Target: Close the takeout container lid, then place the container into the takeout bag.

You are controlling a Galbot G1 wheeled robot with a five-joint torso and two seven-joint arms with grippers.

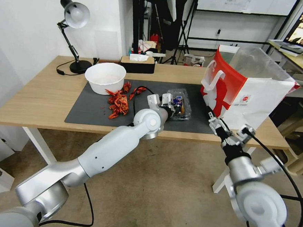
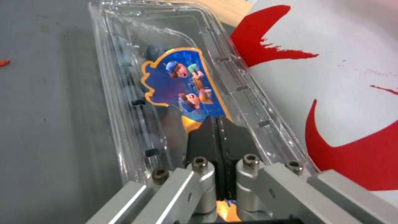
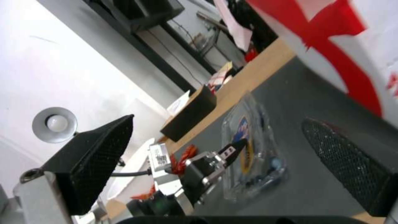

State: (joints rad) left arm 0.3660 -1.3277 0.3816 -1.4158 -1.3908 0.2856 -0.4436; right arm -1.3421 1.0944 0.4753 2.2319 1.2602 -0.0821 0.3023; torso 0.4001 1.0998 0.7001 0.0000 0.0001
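While takeout container lid (image 2: pixel 182 90) lies down over container (image 1: pixel 178 105), left hand (image 2: pixel 217 137) clenched, pressing on it. Container beside takeout bag (image 1: pixel 250 89), not bagged. Right hand (image 1: pixel 226 128) released, before bag.

- On my table (image 1: pixel 38 95) a mat (image 1: pixel 89 109) lay across the middle, and the container (image 1: pixel 180 105) sat on it, right of centre.
- The takeout bag (image 1: pixel 249 96) stood upright at the mat's right end, just beside the container.
- My left claw (image 1: pixel 161 99) rested on the takeout container lid (image 2: pixel 174 77), its fingertips pressed together.
- A bowl (image 1: pixel 105 77) sat at the mat's far left corner, with crayfish (image 1: pixel 118 104) scattered in front of it.
- A lamp (image 1: pixel 74 35) stood behind the bowl, a tissue box (image 1: pixel 137 64) to its right.
- My right claw (image 1: pixel 226 127) hung spread apart at the table's near edge, before the bag.
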